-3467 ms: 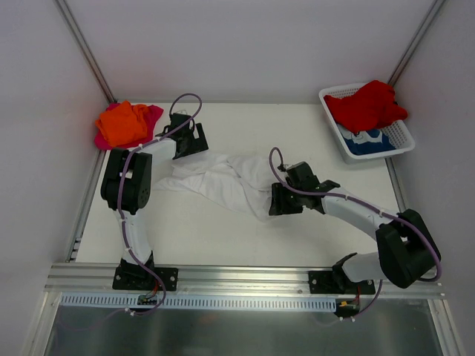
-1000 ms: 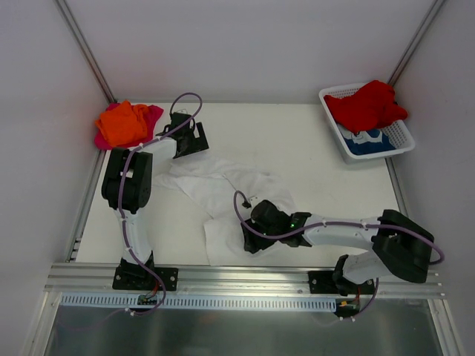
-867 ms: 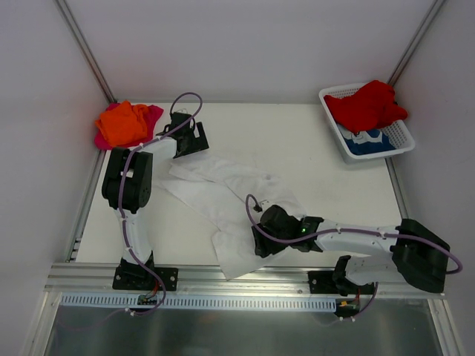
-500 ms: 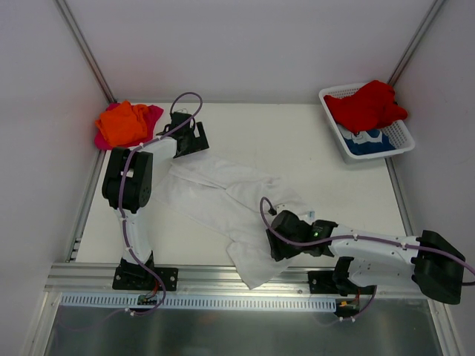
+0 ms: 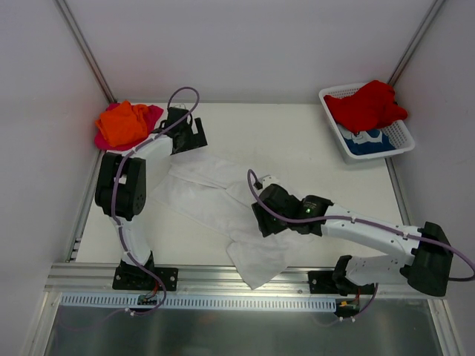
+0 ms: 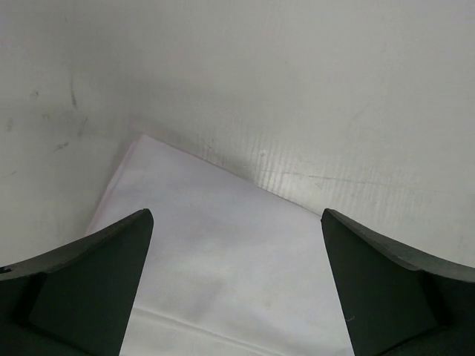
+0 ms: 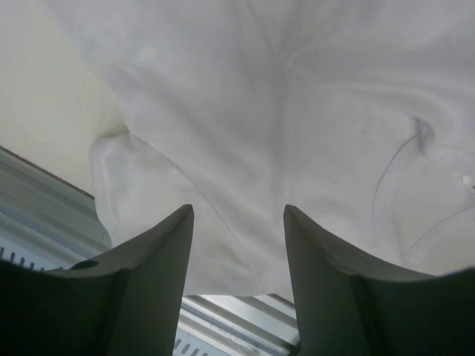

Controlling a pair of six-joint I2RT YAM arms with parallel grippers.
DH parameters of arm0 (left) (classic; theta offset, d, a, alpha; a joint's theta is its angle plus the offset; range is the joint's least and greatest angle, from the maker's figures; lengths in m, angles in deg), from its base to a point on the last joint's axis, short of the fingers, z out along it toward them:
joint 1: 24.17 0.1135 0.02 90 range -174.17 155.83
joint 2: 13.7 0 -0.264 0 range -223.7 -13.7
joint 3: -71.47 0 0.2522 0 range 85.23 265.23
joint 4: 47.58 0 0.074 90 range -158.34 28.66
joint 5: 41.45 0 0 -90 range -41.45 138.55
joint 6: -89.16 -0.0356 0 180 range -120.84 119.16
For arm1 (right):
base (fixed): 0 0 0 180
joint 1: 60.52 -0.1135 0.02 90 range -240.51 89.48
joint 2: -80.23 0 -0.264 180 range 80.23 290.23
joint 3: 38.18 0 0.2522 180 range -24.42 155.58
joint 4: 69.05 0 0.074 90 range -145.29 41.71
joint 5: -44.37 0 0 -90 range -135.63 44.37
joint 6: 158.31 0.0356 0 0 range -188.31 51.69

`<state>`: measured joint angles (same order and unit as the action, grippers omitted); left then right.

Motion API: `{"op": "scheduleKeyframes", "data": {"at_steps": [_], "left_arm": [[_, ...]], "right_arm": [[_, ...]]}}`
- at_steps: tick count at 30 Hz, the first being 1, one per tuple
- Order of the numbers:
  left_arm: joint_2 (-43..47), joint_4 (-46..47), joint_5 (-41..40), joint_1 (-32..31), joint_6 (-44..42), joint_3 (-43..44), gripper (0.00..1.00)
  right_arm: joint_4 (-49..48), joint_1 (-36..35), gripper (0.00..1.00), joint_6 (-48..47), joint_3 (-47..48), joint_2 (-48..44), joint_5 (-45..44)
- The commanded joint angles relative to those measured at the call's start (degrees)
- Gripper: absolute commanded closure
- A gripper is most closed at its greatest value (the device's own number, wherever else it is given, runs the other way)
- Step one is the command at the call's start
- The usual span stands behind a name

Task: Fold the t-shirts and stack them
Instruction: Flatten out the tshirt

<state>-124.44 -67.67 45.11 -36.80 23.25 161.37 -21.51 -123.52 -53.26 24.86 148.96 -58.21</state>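
Note:
A plain white t-shirt [image 5: 215, 200] lies stretched out diagonally on the table, and its lower end hangs over the front edge. My left gripper [image 5: 189, 144] is open and empty just above its far left corner; the left wrist view shows that corner [image 6: 223, 282] between my wide-open fingers [image 6: 236, 215]. My right gripper [image 5: 263, 224] is open and empty above the shirt's near part, which fills the right wrist view [image 7: 297, 111] past the gripper [image 7: 237, 209]. An orange shirt [image 5: 122, 124] lies on a magenta one [image 5: 154, 114] at the back left.
A white mesh basket [image 5: 406, 138] at the back right holds a red shirt [image 5: 367, 105] over a blue-and-white one [image 5: 367, 141]. The metal front rail [image 5: 245, 278] runs under the hanging cloth. White walls close in the table on the left, back and right.
My right gripper dragged the white shirt toward the front edge, stretching it out, then rose a little over it. My left gripper rose slightly.

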Motion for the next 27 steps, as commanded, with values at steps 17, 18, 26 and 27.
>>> {"op": "scheduleKeyframes", "data": {"at_steps": [17,18,26,27], "left_arm": [[13.9,-2.6,-2.7,0.7,1.8,-13.5,0.02],[14.4,-2.6,-3.0,0.7,1.8,-14.7,0.02],[16.1,-4.0,-5.0,0.7,0.4,-15.5,0.03],[16.3,-4.1,-5.2,0.7,0.2,-15.4,0.03]], "right_arm": [[0.0,13.9,0.44,-9.4,10.5,6.9,1.9],[-0.1,14.4,0.44,-9.7,10.7,6.9,2.4],[-1.6,15.6,0.44,-11.2,11.6,9.4,5.3],[-1.8,15.7,0.44,-11.2,11.4,9.6,5.5]]}}
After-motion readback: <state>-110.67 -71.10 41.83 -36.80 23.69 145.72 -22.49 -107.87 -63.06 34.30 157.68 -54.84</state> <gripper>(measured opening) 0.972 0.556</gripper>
